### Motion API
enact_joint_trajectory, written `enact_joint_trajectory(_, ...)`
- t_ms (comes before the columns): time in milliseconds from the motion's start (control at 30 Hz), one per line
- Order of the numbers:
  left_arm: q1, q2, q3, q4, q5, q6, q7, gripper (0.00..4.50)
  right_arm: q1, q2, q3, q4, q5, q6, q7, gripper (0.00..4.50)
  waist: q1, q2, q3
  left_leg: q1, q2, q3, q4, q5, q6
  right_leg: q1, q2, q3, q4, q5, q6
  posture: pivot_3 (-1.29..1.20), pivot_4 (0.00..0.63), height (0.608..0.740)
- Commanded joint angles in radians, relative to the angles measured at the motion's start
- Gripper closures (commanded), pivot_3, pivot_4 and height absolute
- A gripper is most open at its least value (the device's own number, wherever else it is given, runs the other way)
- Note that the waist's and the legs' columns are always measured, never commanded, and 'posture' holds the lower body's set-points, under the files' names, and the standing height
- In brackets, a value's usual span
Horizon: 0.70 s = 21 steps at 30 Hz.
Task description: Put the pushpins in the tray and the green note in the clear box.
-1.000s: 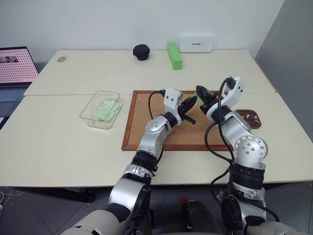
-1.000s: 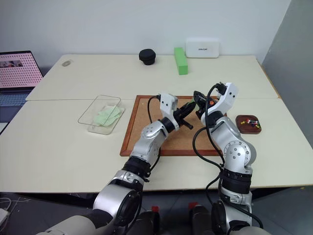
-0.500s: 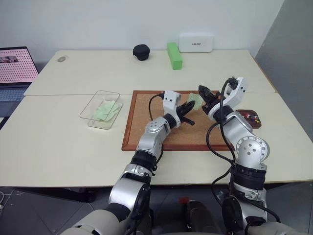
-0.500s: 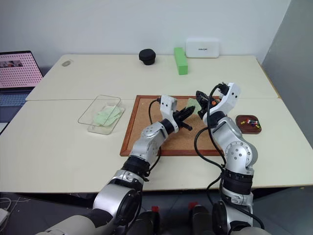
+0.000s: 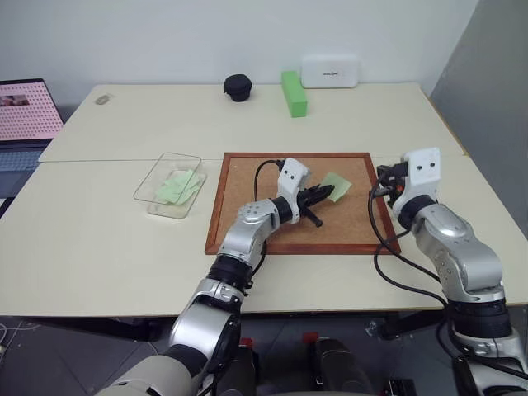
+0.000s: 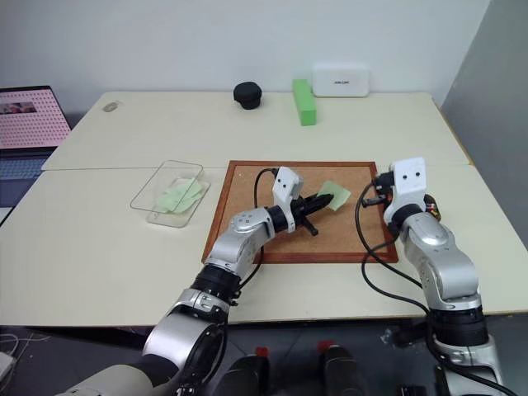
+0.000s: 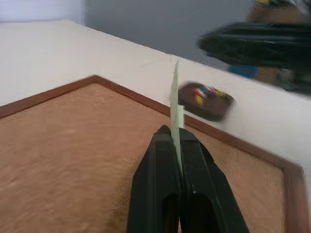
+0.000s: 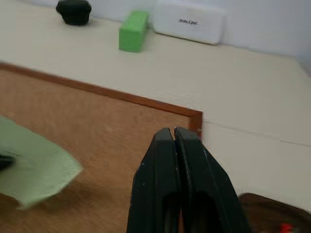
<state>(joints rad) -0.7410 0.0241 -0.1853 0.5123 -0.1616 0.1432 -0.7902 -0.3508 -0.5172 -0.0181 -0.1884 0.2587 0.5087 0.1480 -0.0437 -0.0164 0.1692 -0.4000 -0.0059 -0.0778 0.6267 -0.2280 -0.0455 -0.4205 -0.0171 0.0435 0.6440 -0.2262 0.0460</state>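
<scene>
Left gripper: fingers pressed together on the near edge of the green note. The note sticks out past the fingertips, lifted above the corkboard, standing edge-on between the pads in the left wrist view. Gripper points level, out across the board toward the right arm.

Right gripper: fingers fully closed against each other; nothing can be seen between them. It sits over the right edge of the corkboard, near the board's far right corner, apart from the left gripper's tip. The note hangs off to its left.

Tray: beyond the left gripper's tip, on the table just outside the corkboard's frame. Several pushpins lie in it, coloured heads, red and yellow among them. In the right wrist view a dark corner of the tray with a red pin head lies just beside the right fingers.

Clear box: on the table well to the left of the left gripper, off the board's left edge, with pale green slips inside.

Beyond both grippers, at the table's far edge: green block, white case, black round object.
</scene>
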Motion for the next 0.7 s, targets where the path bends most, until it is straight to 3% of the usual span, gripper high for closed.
enact_joint_trajectory(33, 0.008, 0.063, -0.09, -0.156, 0.053, -0.016, -0.092, 4.49, -0.016, -0.029, -0.079, 0.096, -0.036, -0.071, 0.022, 4.5, -0.002, 0.0, 0.0, 0.0, 0.0, 0.0, 0.0, 0.0, 0.0, 0.0, 0.0, 0.0, 0.001, 0.0, 0.0, 0.0, 0.15, 0.74)
enact_joint_trajectory(267, 0.006, 0.094, -0.117, -0.205, 0.065, 0.02, -0.103, 4.49, -0.11, -0.024, -0.182, 0.326, -0.013, -0.042, 0.023, 4.5, -0.003, -0.001, 0.001, 0.0, -0.001, 0.001, 0.001, 0.0, 0.0, 0.001, -0.001, 0.001, 0.001, 0.0, 0.0, 0.0, 0.15, 0.74)
enact_joint_trajectory(700, 0.036, 0.097, -0.123, -0.243, 0.071, 0.034, -0.079, 4.49, -0.188, -0.029, -0.19, 0.505, -0.056, -0.083, 0.053, 4.5, -0.001, -0.001, 0.001, 0.0, -0.001, 0.001, 0.001, 0.0, 0.0, 0.001, -0.001, 0.001, 0.001, 0.0, 0.0, 0.0, 0.15, 0.74)
